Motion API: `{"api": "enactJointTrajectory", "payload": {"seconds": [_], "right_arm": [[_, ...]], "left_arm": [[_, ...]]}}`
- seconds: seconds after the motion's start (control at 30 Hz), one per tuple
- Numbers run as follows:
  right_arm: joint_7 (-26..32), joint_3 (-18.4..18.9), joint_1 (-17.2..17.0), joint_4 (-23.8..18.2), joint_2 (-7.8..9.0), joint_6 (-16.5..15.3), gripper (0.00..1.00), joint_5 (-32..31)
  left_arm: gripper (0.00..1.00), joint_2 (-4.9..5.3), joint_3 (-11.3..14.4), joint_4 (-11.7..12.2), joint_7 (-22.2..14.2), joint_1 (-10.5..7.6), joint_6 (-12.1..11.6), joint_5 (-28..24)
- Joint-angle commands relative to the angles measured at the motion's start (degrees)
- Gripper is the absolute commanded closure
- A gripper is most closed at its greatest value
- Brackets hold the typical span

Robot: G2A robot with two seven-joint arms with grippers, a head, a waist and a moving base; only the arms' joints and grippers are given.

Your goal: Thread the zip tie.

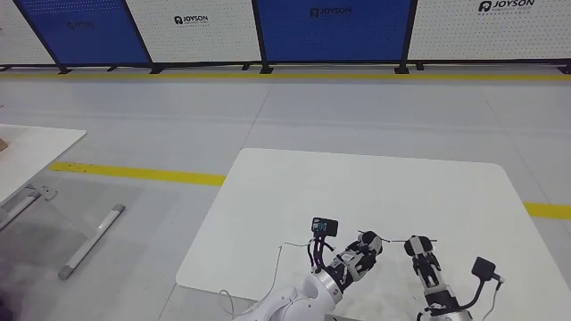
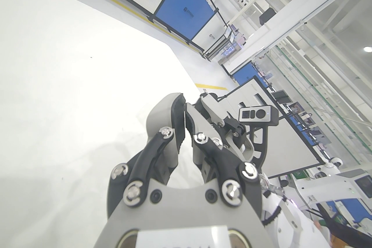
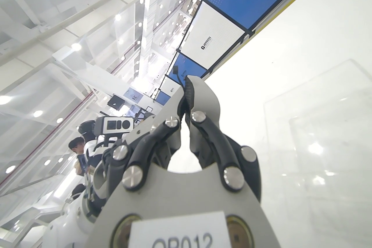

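Zip tie (image 3: 175, 71) pinched between closed fingers of right gripper (image 3: 187, 85); left gripper (image 2: 184, 102) fingers pressed together, over table (image 1: 357, 187).

White table (image 1: 375, 187), left hand (image 1: 369, 242), right hand (image 1: 416, 246), thin zip tie (image 1: 390, 236) between

Zip tie (image 3: 175, 70) black; table (image 1: 294, 196) white; right gripper (image 3: 186, 86) grey, black ribbed pads (image 3: 189, 94); wall panels (image 1: 335, 9) blue, white

A: Zip tie (image 3: 176, 71), what does it look like?
B: Thin, black, small square head.
A: Where is it?
B: Pinched between the closed tips of the right gripper (image 3: 187, 84), head end poking just past them, slightly bent.
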Motion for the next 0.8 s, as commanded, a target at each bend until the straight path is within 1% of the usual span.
{"api": "enactJointTrajectory", "payload": {"seconds": [0.0, 0.77], "right_arm": [[0.14, -0.09, 0.07, 0.01, -0.02, 0.00, 1.00, 0.11], [1.38, -0.03, 0.35, 0.62, -0.27, 0.00, 1.00, -0.67]], "left_arm": [[1.00, 0.00, 0.00, 0.00, 0.00, 0.00, 0.00, 0.00], [1.00, 0.00, 0.00, 0.00, 0.00, 0.00, 0.00, 0.00]]}}
